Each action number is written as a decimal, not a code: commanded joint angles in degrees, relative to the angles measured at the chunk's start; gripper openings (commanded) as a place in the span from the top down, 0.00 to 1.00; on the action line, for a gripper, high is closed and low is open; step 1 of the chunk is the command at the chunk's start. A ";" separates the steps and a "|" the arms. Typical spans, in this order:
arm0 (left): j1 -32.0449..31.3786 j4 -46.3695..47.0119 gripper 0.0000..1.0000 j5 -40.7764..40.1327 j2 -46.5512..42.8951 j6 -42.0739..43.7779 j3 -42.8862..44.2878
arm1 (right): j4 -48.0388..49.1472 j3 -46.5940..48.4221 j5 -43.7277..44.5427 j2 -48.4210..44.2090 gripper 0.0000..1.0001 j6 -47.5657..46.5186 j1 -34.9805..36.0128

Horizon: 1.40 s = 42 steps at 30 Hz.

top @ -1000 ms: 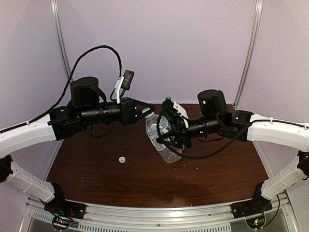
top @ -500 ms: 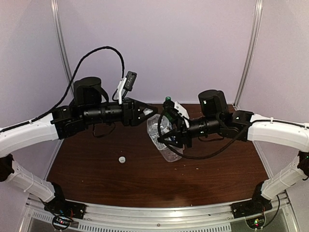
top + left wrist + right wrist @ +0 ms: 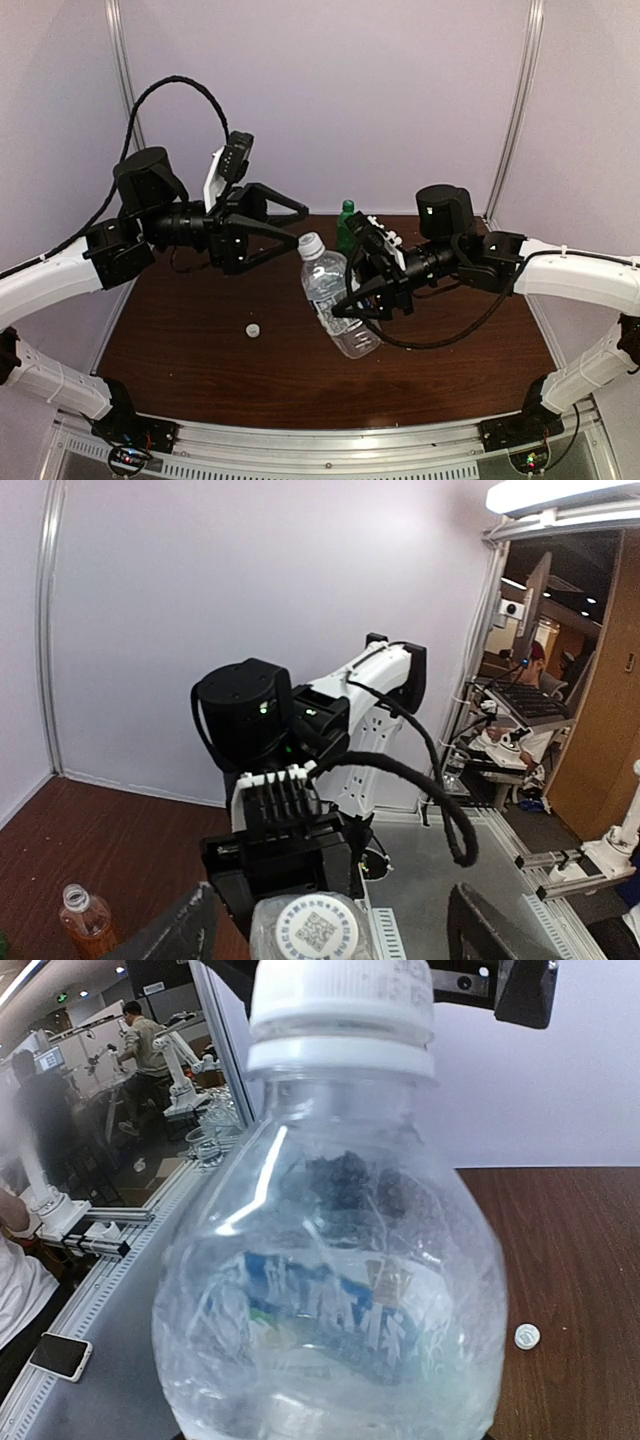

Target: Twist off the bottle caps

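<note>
Two arms meet over a dark brown wood-grain table (image 3: 190, 370), closed in by pale lilac walls (image 3: 400, 100) with a metal post (image 3: 515, 110) at each back corner. Past the table edge, the wrist views give us a workshop: people (image 3: 140, 1035) at benches, other robot rigs, and a phone (image 3: 60, 1356) lying on a grey ledge.

We take the water bottle (image 3: 335, 300) as our landmark. The right gripper (image 3: 348, 298) is closed around its clear body, holding it tilted with the neck towards the left arm; whether its base touches the table we cannot tell. Its white cap (image 3: 311, 243) is on the neck. The left gripper (image 3: 302, 226) stands just beside that cap, jaws spread wide and holding nothing; in the left wrist view its fingers (image 3: 180, 935) flank the cap without touching it.

Behind the water bottle stands the green bottle (image 3: 346, 222), its green cap on. To the left of the water bottle, on the bare table, lies a loose white cap (image 3: 253, 329). The amber bottle (image 3: 85, 920) stands on the table left of the water bottle's cap in the left wrist view, its neck open.

On top of the water bottle's cap we see a printed QR code (image 3: 318, 932) ringed by tiny characters we cannot read. Its label (image 3: 320, 1305) shows blue and pale print through the crumpled plastic, too blurred to read.
</note>
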 commanded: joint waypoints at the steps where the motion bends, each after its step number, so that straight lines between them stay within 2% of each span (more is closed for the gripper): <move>1: 0.49 8.87 0.20 9.67 1.76 0.36 -0.43 | 7.66 -0.43 -8.85 -0.29 0.55 3.98 -0.21; 10: 0.47 15.96 0.22 13.61 7.58 -4.77 1.99 | 12.79 -0.76 -11.85 0.79 0.55 8.44 -0.20; 20: 0.44 23.00 0.34 15.96 9.03 -9.73 0.95 | 16.30 -1.98 -12.69 1.78 0.55 10.78 -0.15; 30: 0.45 24.43 0.51 16.98 10.54 -11.62 1.25 | 16.38 -2.01 -12.28 1.88 0.56 10.95 -0.15; 34: 0.44 24.57 0.62 16.89 10.30 -11.53 0.95 | 15.60 -2.00 -11.79 1.86 0.56 10.36 -0.15; 37: 0.45 23.86 0.79 15.94 10.06 -11.83 1.03 | 14.30 -2.01 -10.68 1.81 0.56 9.31 -0.20; 42: 0.44 19.54 1.00 10.36 8.38 -10.95 0.42 | 10.13 -1.55 -4.86 0.70 0.60 6.74 -0.32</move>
